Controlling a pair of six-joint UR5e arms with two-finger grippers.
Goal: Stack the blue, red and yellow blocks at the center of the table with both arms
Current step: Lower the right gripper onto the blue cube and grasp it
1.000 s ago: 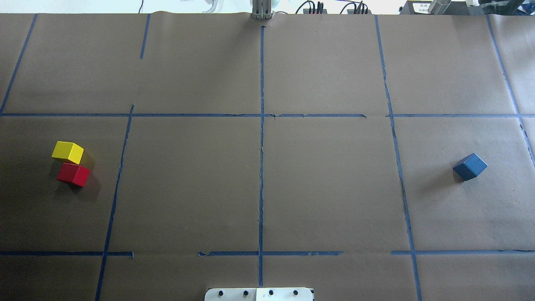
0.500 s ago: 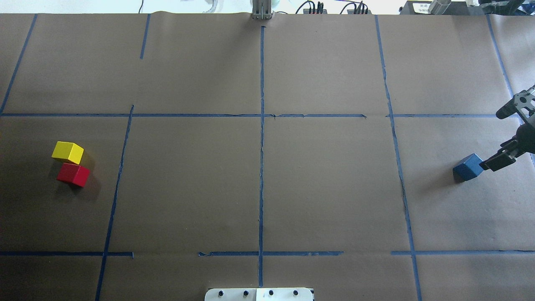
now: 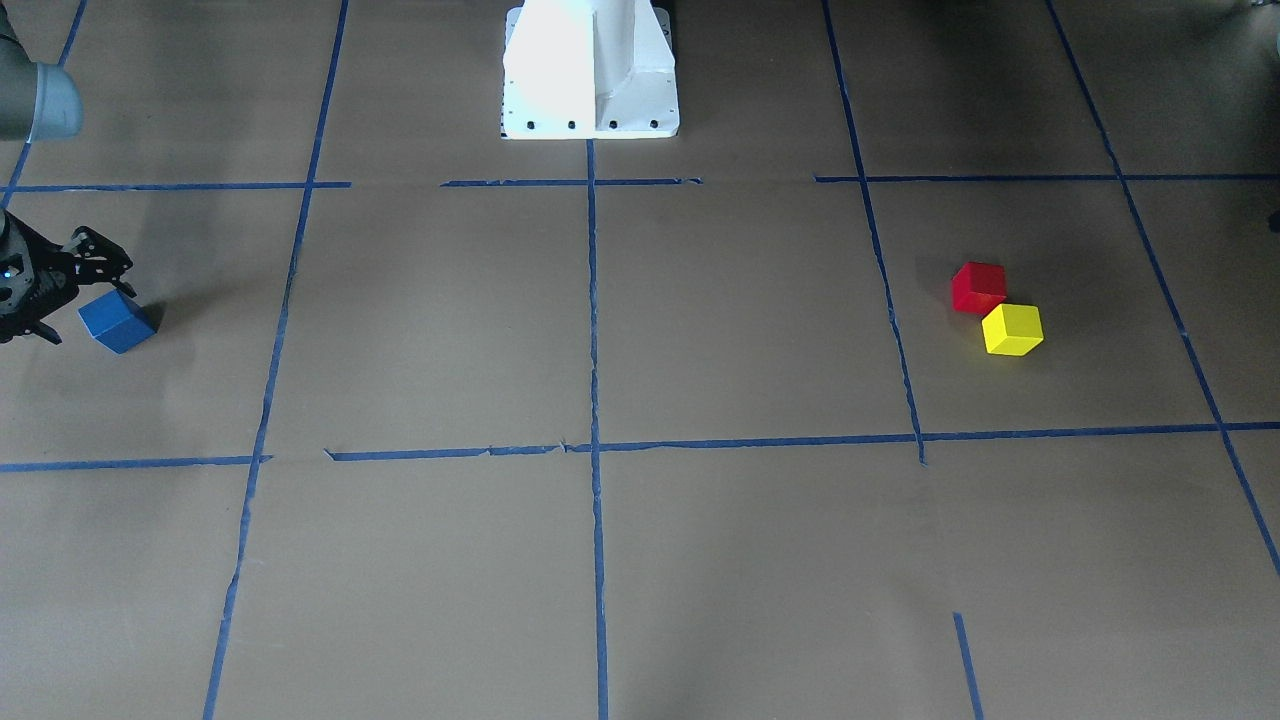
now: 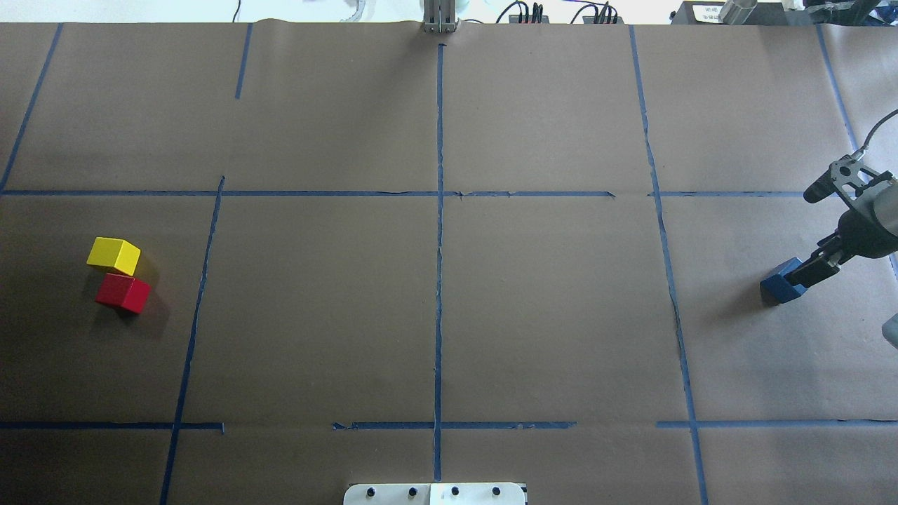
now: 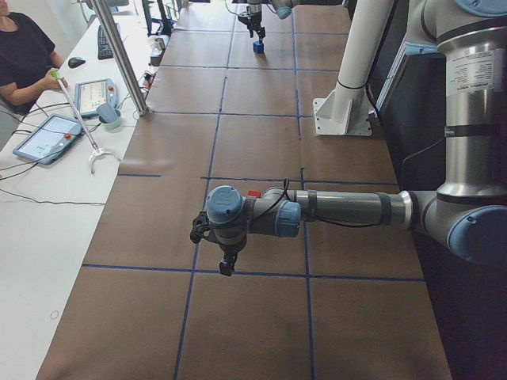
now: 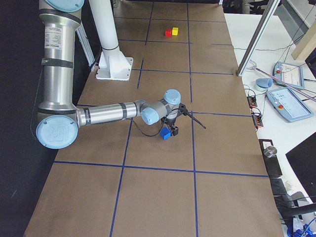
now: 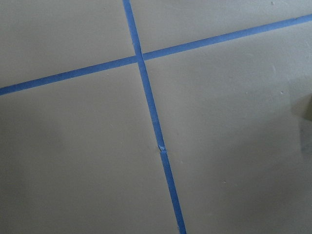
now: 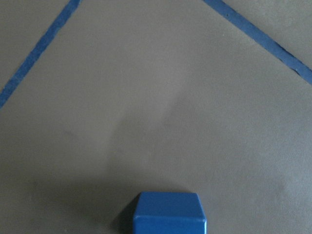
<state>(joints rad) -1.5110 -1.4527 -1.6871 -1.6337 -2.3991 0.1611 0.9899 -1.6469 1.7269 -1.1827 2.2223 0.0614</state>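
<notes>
The blue block (image 4: 777, 284) lies on the table's right side and also shows at the bottom of the right wrist view (image 8: 168, 213). My right gripper (image 4: 810, 272) hangs just over its right edge, its jaws spread open and empty (image 3: 70, 295). The yellow block (image 4: 114, 255) and red block (image 4: 123, 292) sit touching on the far left. My left gripper (image 5: 227, 265) shows only in the exterior left view, well above the table a little short of the red block. I cannot tell whether it is open or shut.
Blue tape lines (image 4: 439, 280) divide the brown paper table into squares. The robot's white base (image 3: 590, 70) stands at the near middle edge. An operator (image 5: 24, 55) with tablets sits at a side table beyond the far edge.
My right arm came in from the right edge and moved left until its gripper hangs over the blue block. The three blocks have not moved.
</notes>
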